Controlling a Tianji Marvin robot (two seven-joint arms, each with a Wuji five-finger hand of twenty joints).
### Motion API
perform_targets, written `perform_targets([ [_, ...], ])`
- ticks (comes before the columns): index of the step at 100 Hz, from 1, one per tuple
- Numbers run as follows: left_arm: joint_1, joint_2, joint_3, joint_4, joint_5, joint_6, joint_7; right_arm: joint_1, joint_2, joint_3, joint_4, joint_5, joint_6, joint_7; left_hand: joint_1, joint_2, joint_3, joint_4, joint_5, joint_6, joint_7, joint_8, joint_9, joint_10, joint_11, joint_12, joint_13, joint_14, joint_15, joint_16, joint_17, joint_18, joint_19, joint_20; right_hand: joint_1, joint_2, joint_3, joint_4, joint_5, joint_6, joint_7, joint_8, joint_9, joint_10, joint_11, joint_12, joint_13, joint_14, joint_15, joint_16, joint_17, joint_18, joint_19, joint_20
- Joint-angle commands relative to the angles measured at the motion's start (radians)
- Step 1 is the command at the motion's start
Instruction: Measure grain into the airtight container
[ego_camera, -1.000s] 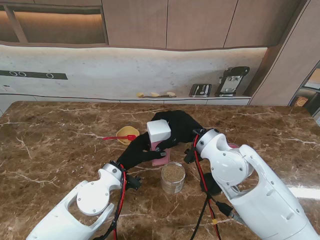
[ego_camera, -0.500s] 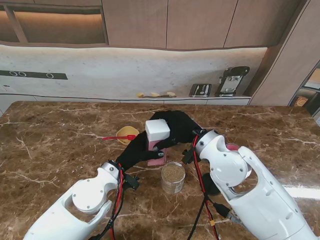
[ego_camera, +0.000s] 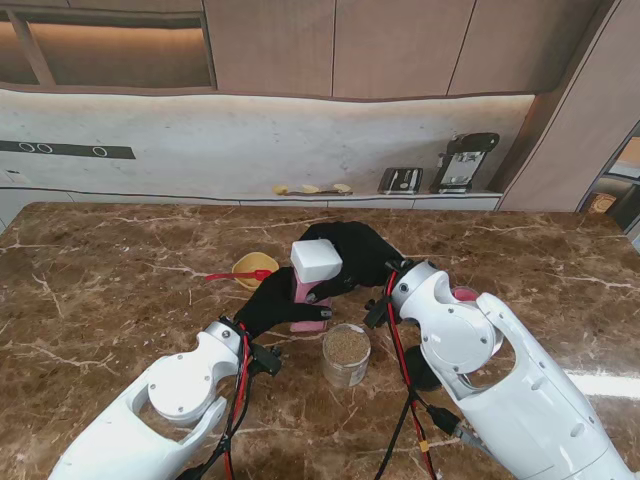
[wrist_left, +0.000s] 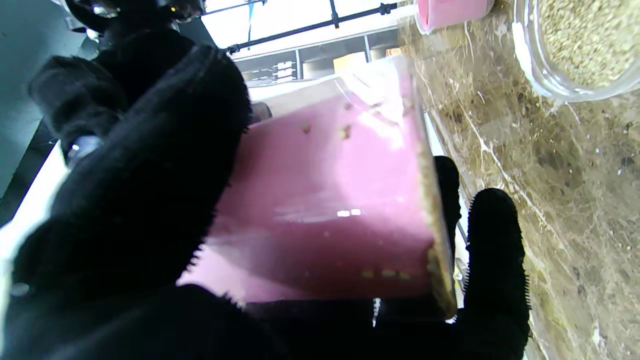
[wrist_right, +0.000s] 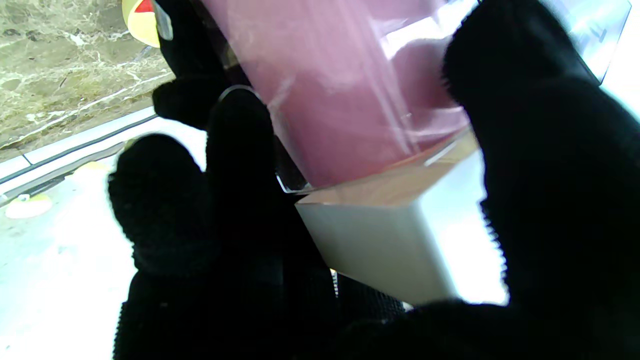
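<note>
From the stand's view, we hold a pink airtight container (ego_camera: 310, 292) upright between both gloved hands at the middle of the brown marble table (ego_camera: 100, 270): our left hand (ego_camera: 272, 308) wraps its lower body, and our right hand (ego_camera: 358, 255) closes around its white square lid (ego_camera: 316, 260). Just nearer to us stands a glass jar of grain (ego_camera: 346, 354), open on top, and to the left, farther from us, sits a yellow bowl (ego_camera: 252, 270) with a red spoon (ego_camera: 240, 275) lying across it. In the left wrist view, our left hand (wrist_left: 150, 210) grips the container (wrist_left: 330, 200) with black fingers (wrist_left: 495, 250) on either side; a few grains cling to its clear pink wall, and the grain jar (wrist_left: 575, 45) sits close by on the marble. In the right wrist view, our right hand (wrist_right: 350, 250) clasps the white lid (wrist_right: 390, 240) where it meets the pink body (wrist_right: 340, 90), thumb on one face and fingers on the other.
</note>
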Motion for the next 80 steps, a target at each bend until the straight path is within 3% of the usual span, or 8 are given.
perform_targets([
  [1, 0.000, 0.001, 0.006, 0.001, 0.000, 0.000, 0.005, -0.008, 0.000, 0.001, -0.004, 0.005, -0.004, 0.025, 0.263, 0.321, 0.087, -0.041, 0.259, -0.223, 0.296, 0.101, -0.007, -0.060, 0.146, 0.115, -0.032, -0.082, 0.111, 0.055, -0.013, 0.003, 0.021, 0.022, 0.205, 0.190, 0.233, 0.077, 0.084, -0.147, 0.174, 0.040, 0.115, -0.127, 0.142, 0.076, 0.029, -0.028, -0.030, 0.011, -0.001, -0.100, 0.020, 0.019],
  [6, 0.001, 0.000, 0.005, 0.000, -0.003, 0.001, 0.006, -0.011, 0.001, 0.005, -0.007, 0.001, -0.006, 0.029, 0.295, 0.359, 0.029, -0.032, 0.246, -0.260, 0.352, 0.246, -0.045, -0.051, 0.002, -0.014, -0.046, -0.086, 0.035, -0.079, 0.016, -0.002, 0.040, 0.035, 0.204, 0.193, 0.232, 0.078, 0.078, -0.148, 0.166, 0.039, 0.108, -0.129, 0.141, 0.079, 0.016, -0.026, -0.034, 0.012, -0.004, -0.091, 0.009, 0.014],
  [12, 0.000, 0.001, 0.001, -0.001, -0.020, 0.005, -0.003, -0.013, 0.004, 0.011, -0.012, -0.009, -0.009, 0.036, 0.265, 0.432, 0.080, -0.008, 0.226, -0.260, 0.377, 0.376, -0.104, -0.017, -0.004, -0.463, -0.001, -0.072, -0.027, -0.235, 0.073, -0.014, 0.068, 0.024, 0.195, 0.186, 0.222, 0.073, 0.072, -0.141, 0.148, 0.033, 0.094, -0.127, 0.130, 0.075, -0.004, -0.023, -0.043, 0.010, -0.009, -0.081, -0.014, 0.003],
  [16, 0.000, 0.002, -0.001, -0.001, -0.033, 0.007, -0.014, -0.014, 0.006, 0.016, -0.016, -0.017, -0.014, 0.040, 0.284, 0.460, 0.062, 0.006, 0.214, -0.254, 0.391, 0.426, -0.065, -0.009, -0.010, -0.609, 0.050, -0.059, -0.018, -0.267, 0.109, -0.028, 0.096, 0.020, 0.190, 0.183, 0.216, 0.070, 0.067, -0.136, 0.136, 0.028, 0.087, -0.125, 0.122, 0.070, -0.015, -0.020, -0.050, 0.007, -0.014, -0.078, -0.023, -0.001],
  [29, -0.006, 0.001, 0.002, 0.006, -0.013, -0.009, -0.002, -0.016, 0.018, 0.038, -0.035, -0.066, -0.033, 0.075, 0.419, 0.459, -0.042, -0.004, 0.255, -0.244, 0.417, 0.485, 0.206, -0.033, 0.037, -0.496, 0.208, -0.041, 0.108, -0.238, 0.240, -0.045, 0.209, 0.016, 0.145, 0.174, 0.188, 0.054, 0.062, -0.109, 0.037, 0.007, 0.056, -0.124, 0.055, 0.030, -0.084, -0.024, -0.109, -0.016, -0.084, -0.065, -0.072, -0.010],
  [39, -0.009, 0.001, 0.005, 0.012, 0.001, -0.023, 0.002, -0.014, 0.030, 0.054, -0.054, -0.114, -0.052, 0.110, 0.436, 0.464, -0.032, 0.004, 0.292, -0.231, 0.430, 0.477, 0.227, -0.048, 0.096, -0.429, 0.239, -0.030, 0.185, -0.180, 0.275, -0.043, 0.264, 0.040, 0.062, 0.189, 0.200, 0.066, 0.074, -0.090, -0.134, 0.051, 0.004, -0.140, 0.021, -0.035, -0.165, -0.034, -0.179, -0.044, -0.187, -0.029, -0.130, 0.024],
  [48, -0.014, 0.001, 0.008, 0.022, 0.021, -0.039, 0.012, -0.009, 0.041, 0.067, -0.075, -0.165, -0.069, 0.150, 0.432, 0.458, 0.000, 0.007, 0.326, -0.226, 0.425, 0.451, 0.237, -0.067, 0.137, -0.391, 0.265, -0.037, 0.221, -0.143, 0.296, -0.042, 0.287, 0.068, -0.025, 0.214, 0.212, 0.176, 0.047, -0.089, -0.234, 0.099, -0.061, -0.158, -0.009, -0.142, -0.276, -0.043, -0.251, -0.063, -0.358, -0.001, -0.233, 0.075],
  [80, -0.019, -0.004, 0.015, 0.055, 0.028, -0.086, 0.031, 0.058, 0.075, 0.072, -0.122, -0.215, -0.090, 0.315, 0.435, 0.466, 0.053, 0.024, 0.384, -0.224, 0.424, 0.391, 0.233, -0.102, 0.176, -0.377, 0.258, -0.048, 0.208, -0.121, 0.270, -0.034, 0.268, 0.093, -0.149, 0.240, 0.117, 0.155, -0.089, -0.035, -0.429, 0.014, -0.277, -0.142, -0.171, -0.255, -0.517, -0.050, -0.451, -0.145, -0.612, 0.006, -0.465, 0.164],
])
